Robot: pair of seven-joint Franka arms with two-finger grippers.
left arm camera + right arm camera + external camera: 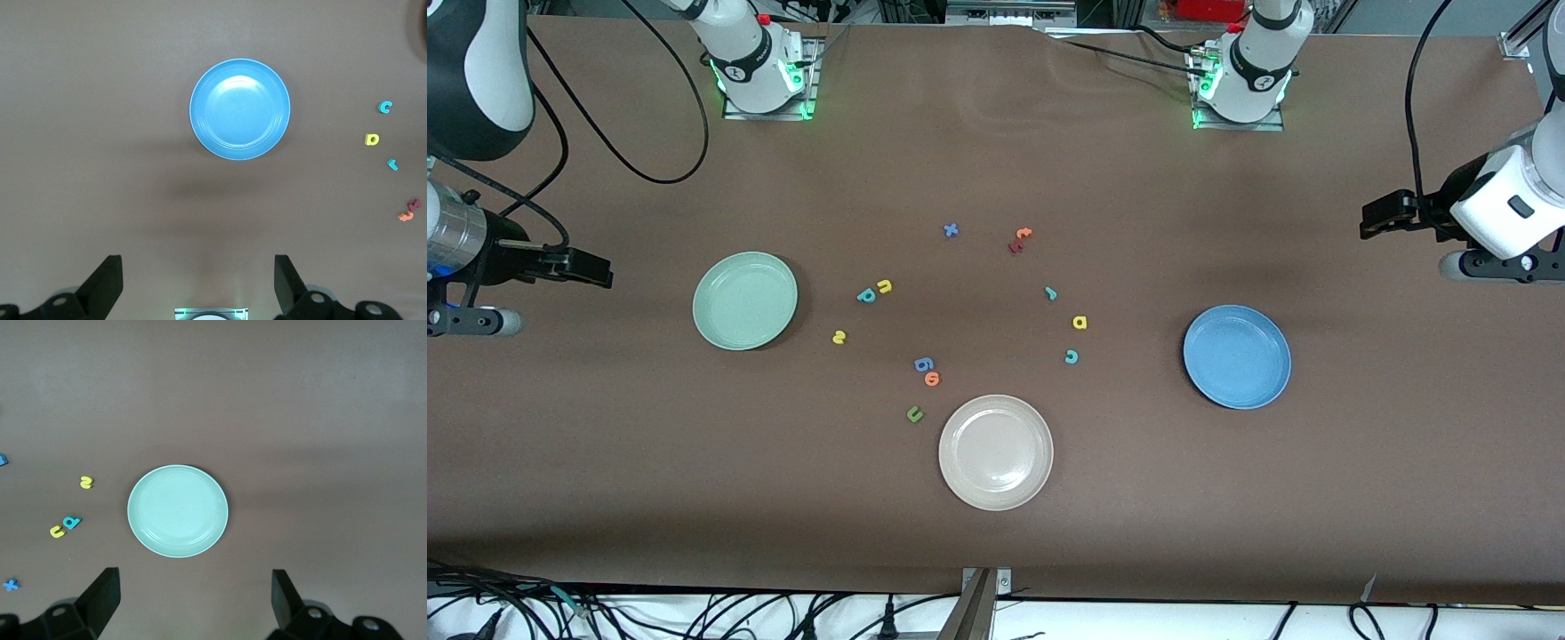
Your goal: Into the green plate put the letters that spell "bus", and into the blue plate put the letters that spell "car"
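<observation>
Taking the cream plate (996,452) as the landmark, it lies nearest the front camera on the worktop (996,160). Just beside it toward the right arm's end sit a dark green letter (914,414), then an orange (932,380) and a blue piece (923,364), touching each other.

Farther from the camera than the cream plate, toward the right arm's end, lie the yellow "s" (839,337), then the teal "b" (866,295) touching the yellow "u" (884,286), with the empty green plate (745,300) near them. Toward the left arm's end lie the teal "c" (1072,356), the yellow "a" (1080,323) and the teal "r" (1051,293), with the empty blue plate (1237,356) near them. Farthest are a blue cross (951,230) and a red and orange pair (1019,240).

The right hand (193,597) hovers with fingers apart, empty, over the worktop's edge; the green plate lies between it and the "bus" letters, so it is likely the better placed arm for them. The left hand (199,277), fingers likewise apart and empty, mirrors it past the blue plate.
</observation>
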